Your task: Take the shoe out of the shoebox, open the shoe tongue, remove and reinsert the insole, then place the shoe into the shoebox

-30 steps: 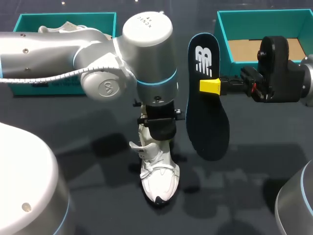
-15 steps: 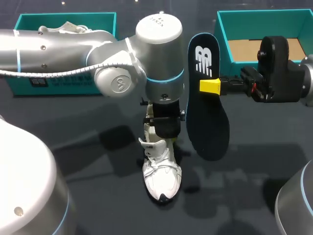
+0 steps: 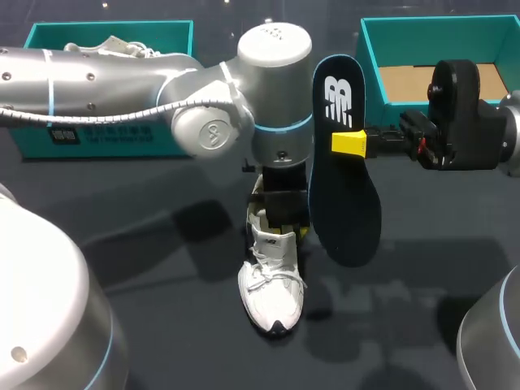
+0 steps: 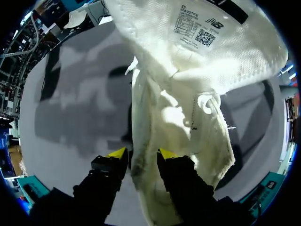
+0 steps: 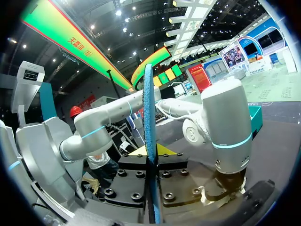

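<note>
A white shoe (image 3: 272,296) stands on the dark table, toe toward the near edge, tongue pulled up. My left gripper (image 3: 280,221) is straight above its heel. In the left wrist view the gripper (image 4: 142,154) has its fingers parted, open, with the shoe's (image 4: 188,94) collar edge in the gap between them. The dark navy insole (image 3: 345,191) hangs upright in the air just right of the shoe. My right gripper (image 3: 351,143) is shut on it near its middle. The right wrist view shows the insole (image 5: 149,108) edge-on between the yellow tips (image 5: 150,151).
A teal shoebox (image 3: 36,32) at the back left holds another white shoe (image 3: 106,45). A second teal shoebox (image 3: 370,73) with a bare cardboard floor stands at the back right. My left arm spans the table's middle.
My left arm has shifted to the right, and the shoe moved right with it. Its fingers have parted from shut. The right arm and insole have stayed put.
</note>
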`<move>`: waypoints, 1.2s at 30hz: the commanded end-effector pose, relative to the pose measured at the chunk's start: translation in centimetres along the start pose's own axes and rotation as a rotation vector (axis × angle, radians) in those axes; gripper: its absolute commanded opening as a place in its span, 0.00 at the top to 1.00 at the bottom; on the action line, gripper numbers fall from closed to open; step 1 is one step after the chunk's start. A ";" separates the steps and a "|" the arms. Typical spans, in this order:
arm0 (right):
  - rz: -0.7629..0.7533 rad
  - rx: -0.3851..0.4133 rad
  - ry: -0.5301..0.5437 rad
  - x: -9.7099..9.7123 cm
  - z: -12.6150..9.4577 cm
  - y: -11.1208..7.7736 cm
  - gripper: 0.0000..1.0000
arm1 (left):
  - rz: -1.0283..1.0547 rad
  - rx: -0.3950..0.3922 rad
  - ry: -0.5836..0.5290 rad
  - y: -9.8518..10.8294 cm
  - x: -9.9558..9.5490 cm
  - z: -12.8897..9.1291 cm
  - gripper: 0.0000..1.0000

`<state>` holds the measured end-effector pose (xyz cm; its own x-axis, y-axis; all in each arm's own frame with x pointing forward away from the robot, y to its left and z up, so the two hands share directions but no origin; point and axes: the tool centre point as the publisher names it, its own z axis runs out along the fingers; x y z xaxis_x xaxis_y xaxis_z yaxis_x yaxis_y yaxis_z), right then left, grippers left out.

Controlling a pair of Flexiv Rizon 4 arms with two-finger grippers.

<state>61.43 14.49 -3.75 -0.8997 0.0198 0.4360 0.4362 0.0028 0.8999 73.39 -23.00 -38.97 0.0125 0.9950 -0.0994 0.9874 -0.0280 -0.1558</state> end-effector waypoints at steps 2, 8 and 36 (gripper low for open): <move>0.001 0.000 -0.004 0.1 0.1 -0.1 1.00 | -0.007 -0.025 -0.050 -0.1 0.8 -1.6 0.00; 0.001 0.000 -0.004 0.1 0.1 -0.1 1.00 | 0.019 -0.065 -0.277 -0.2 1.6 -6.7 0.00; 0.001 0.000 -0.004 0.1 0.1 -0.1 1.00 | 0.095 -0.247 -0.872 1.9 2.5 -18.8 0.00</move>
<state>61.43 14.49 -3.75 -0.8997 0.0198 0.4360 0.4362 0.0029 0.8999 79.16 -20.57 -21.77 0.0813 0.6987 -0.7107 0.9965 -0.0449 0.0698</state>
